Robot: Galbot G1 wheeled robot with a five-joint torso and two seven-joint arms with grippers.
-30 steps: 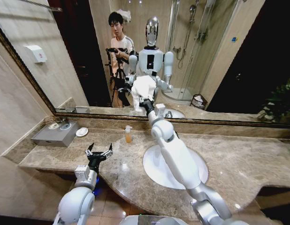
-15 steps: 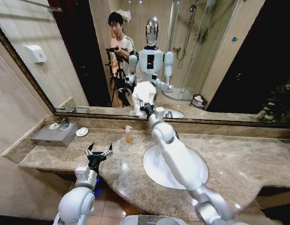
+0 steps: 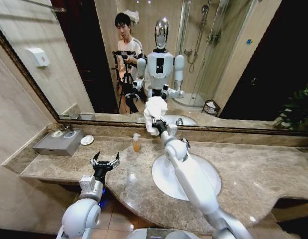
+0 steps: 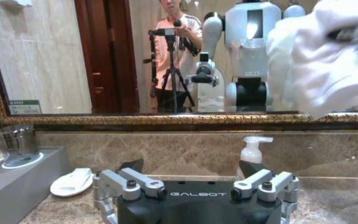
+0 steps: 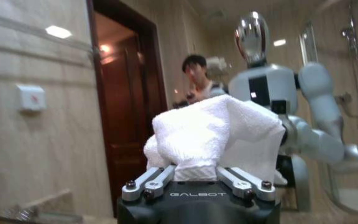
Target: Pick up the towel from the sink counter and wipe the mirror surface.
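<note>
A: Marbled sink counter (image 3: 253, 172) runs left to right in front of us, basin (image 3: 166, 181) near centre. Closest to us, on the left, we've got the left gripper (image 3: 105, 161) parked just over the near counter edge, fingers spread wide, nothing in them.

B: Right. And past it?

A: Far left of the counter there's a grey tray (image 3: 59, 143) w/ a small white dish (image 3: 86, 140) beside it, then a soap pump bottle (image 3: 136, 142) nearer the back wall. Our right arm reaches across the basin to the far side.

B: Towel?

A: The towel (image 5: 213, 133) is up off the counter, pinched in the right gripper (image 5: 196, 179); its fingers are pressed together on a bunched fold at the bottom, and the rest blooms out above. In the head view it sits low against the mirror surface (image 3: 233, 59), just above the frame; whether it's truly touching the glass we can't say for sure.

B: Handling?

A: We'd judge it light, soft, floppy terry: no stiffness, so it only presses where the fingers back it. Not slippery or fragile. Best hold is a thick bunched wad near the middle, approx. as we have it; loose edges would just trail or slip out.
</note>
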